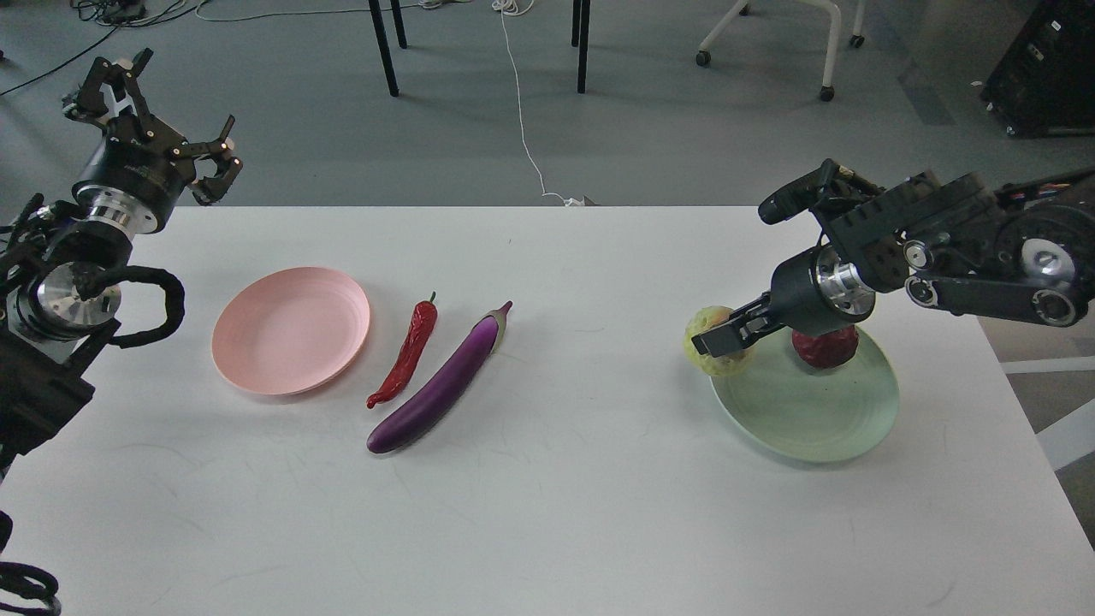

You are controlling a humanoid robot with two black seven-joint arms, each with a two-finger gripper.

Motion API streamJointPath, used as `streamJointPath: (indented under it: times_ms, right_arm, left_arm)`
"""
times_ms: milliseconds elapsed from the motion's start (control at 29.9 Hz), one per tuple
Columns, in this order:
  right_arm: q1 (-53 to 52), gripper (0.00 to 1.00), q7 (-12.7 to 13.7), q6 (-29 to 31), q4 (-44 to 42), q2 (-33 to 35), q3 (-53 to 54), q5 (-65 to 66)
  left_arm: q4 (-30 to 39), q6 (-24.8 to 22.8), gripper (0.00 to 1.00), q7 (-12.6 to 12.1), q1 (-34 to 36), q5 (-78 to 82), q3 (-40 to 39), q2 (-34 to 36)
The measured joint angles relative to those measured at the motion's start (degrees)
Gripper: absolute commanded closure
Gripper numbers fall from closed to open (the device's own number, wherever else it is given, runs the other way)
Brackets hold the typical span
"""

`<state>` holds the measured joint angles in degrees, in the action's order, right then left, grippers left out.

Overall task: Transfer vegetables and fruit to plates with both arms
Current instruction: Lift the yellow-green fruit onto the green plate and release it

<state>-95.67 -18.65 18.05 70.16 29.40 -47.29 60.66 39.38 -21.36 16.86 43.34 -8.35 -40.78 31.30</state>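
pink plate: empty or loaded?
Empty. The round pale pink ridged plate shows only bare surface; the wrinkled red chili and long glossy purple eggplant lie on the white table beside it.

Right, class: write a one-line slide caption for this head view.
Right gripper at the yellow-green fruit beside the green plate holding the pomegranate; chili, eggplant wait.

A single head view is given, taken from above the near edge of the white table (547,530) and angled forward and down. The whole tabletop is covered at middling range, with grey floor (684,145) seen beyond its far edge.
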Motion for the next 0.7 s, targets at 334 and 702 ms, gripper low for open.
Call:
streamJointPath:
  times_ms: [334, 702]
  right_arm:
    - [7.9, 0.31, -0.1, -0.4, 0.7, 7.9, 0.9, 3.4]
    - [10.0, 0.06, -0.1, -1.8, 0.6, 8.1, 1.1, 3.4]
  left_arm:
    - [0.1, 0.1, 0.02, -0.2, 0.1, 0.0, 0.1, -0.1]
    - [0.1, 0.3, 0.02, -0.3, 0.1, 0.1, 0.1, -0.1]
